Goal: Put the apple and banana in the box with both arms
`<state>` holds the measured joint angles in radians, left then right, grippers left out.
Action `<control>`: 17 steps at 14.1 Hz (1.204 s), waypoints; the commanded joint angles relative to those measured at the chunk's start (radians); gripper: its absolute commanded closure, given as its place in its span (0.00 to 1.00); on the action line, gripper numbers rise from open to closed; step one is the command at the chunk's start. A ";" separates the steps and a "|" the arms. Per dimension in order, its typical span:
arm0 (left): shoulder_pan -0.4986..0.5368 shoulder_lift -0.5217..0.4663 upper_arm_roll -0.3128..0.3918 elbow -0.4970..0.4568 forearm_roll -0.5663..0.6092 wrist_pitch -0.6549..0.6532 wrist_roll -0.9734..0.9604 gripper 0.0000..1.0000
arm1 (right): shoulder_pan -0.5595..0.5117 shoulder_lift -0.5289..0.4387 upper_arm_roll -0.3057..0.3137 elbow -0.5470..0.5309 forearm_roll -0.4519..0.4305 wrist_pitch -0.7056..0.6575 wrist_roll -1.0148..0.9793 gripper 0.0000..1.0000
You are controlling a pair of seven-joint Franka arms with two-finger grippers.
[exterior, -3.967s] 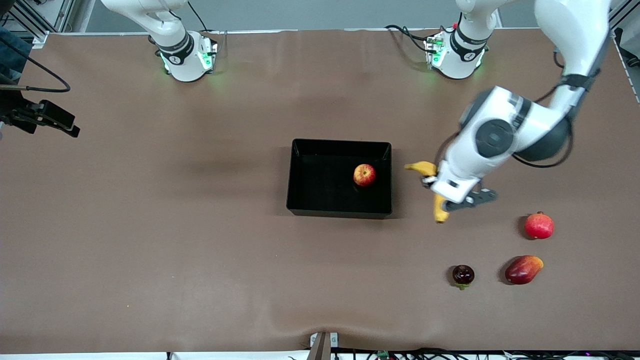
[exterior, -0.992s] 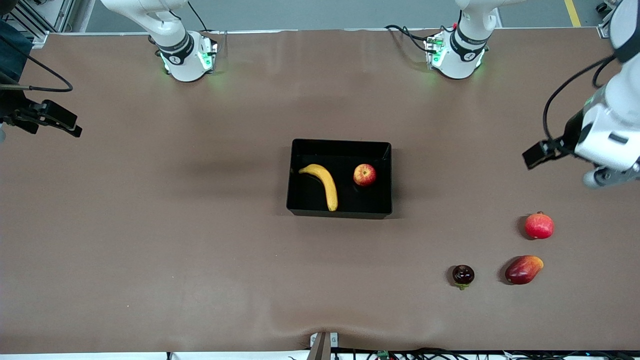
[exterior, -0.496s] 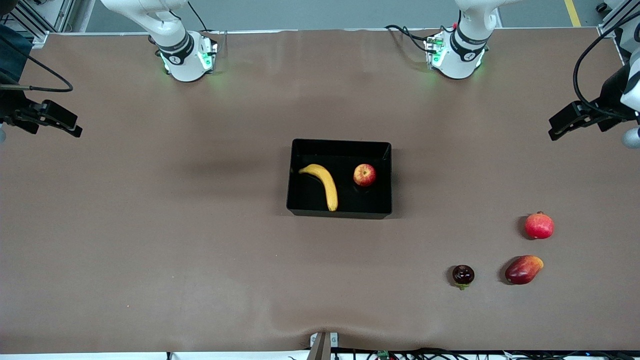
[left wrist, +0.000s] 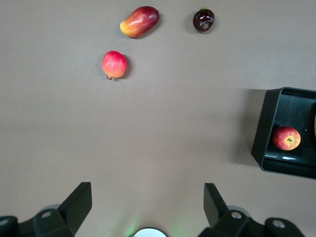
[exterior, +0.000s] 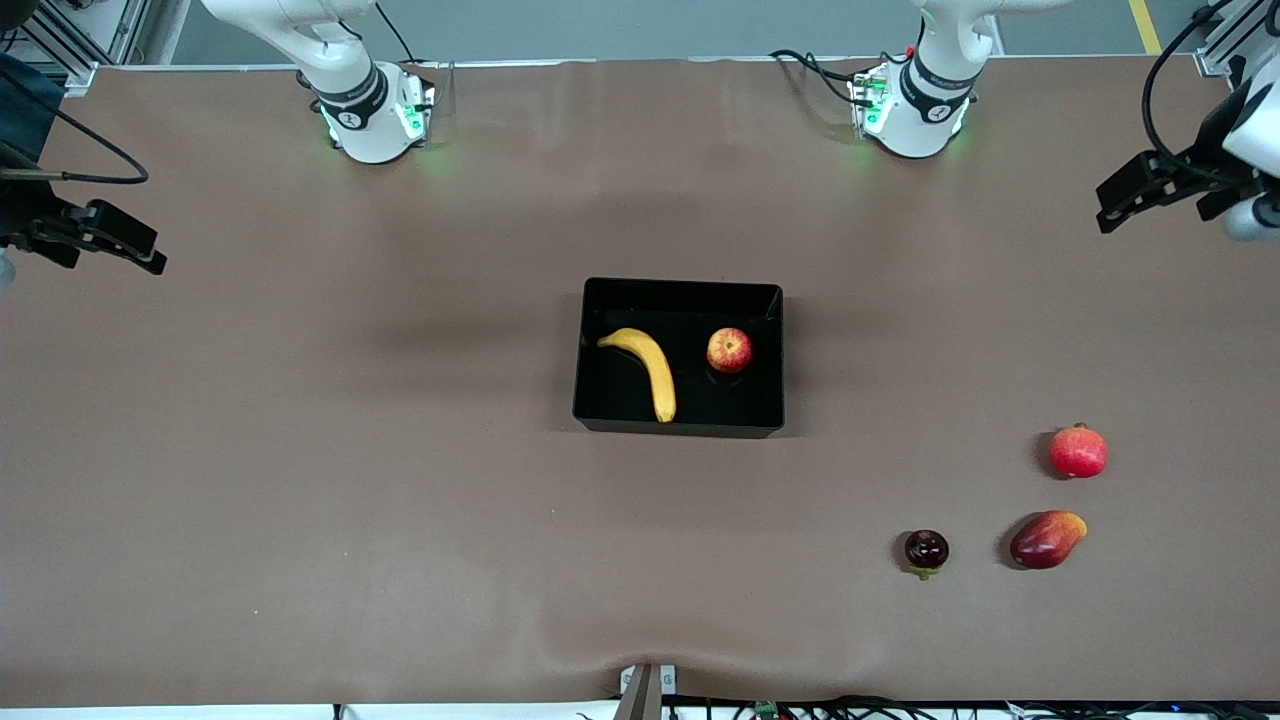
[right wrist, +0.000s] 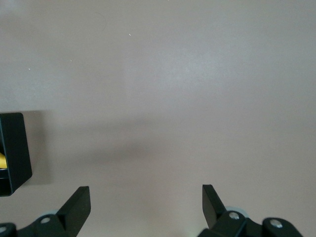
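The black box [exterior: 680, 290] sits mid-table. In it lie the yellow banana [exterior: 645, 367] and, beside it toward the left arm's end, the red-and-yellow apple [exterior: 729, 350]. Both grippers are away from the box. My left gripper [left wrist: 147, 186] is open and empty, high over the left arm's end of the table; its wrist view shows the apple [left wrist: 286, 138] in the box [left wrist: 265, 129]. My right gripper [right wrist: 145, 188] is open and empty over bare table at the right arm's end, with a box corner [right wrist: 15, 148] at the view's edge.
Three other fruits lie toward the left arm's end, nearer the front camera than the box: a red pomegranate [exterior: 1078, 451], a red mango [exterior: 1046, 539] and a small dark fruit [exterior: 926, 550]. Cables and a bracket [exterior: 645, 690] sit at the table's front edge.
Four seconds ago my left gripper held the banana beside the box. The banana now lies in the box, and the left arm has drawn back to its end of the table. The right arm has not moved.
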<state>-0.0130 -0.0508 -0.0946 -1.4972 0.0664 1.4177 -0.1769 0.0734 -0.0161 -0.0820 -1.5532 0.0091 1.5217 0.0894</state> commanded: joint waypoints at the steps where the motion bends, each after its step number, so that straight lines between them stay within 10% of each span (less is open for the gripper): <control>1: -0.008 -0.031 0.016 -0.028 -0.017 0.001 0.037 0.00 | 0.005 0.004 -0.002 0.010 -0.004 -0.005 -0.005 0.00; 17: 0.036 -0.009 0.027 0.009 -0.039 -0.011 0.063 0.00 | 0.006 0.005 -0.002 0.010 -0.004 -0.005 -0.005 0.00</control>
<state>0.0114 -0.0600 -0.0678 -1.4943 0.0517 1.4181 -0.1378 0.0739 -0.0157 -0.0820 -1.5532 0.0091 1.5217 0.0894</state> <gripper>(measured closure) 0.000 0.000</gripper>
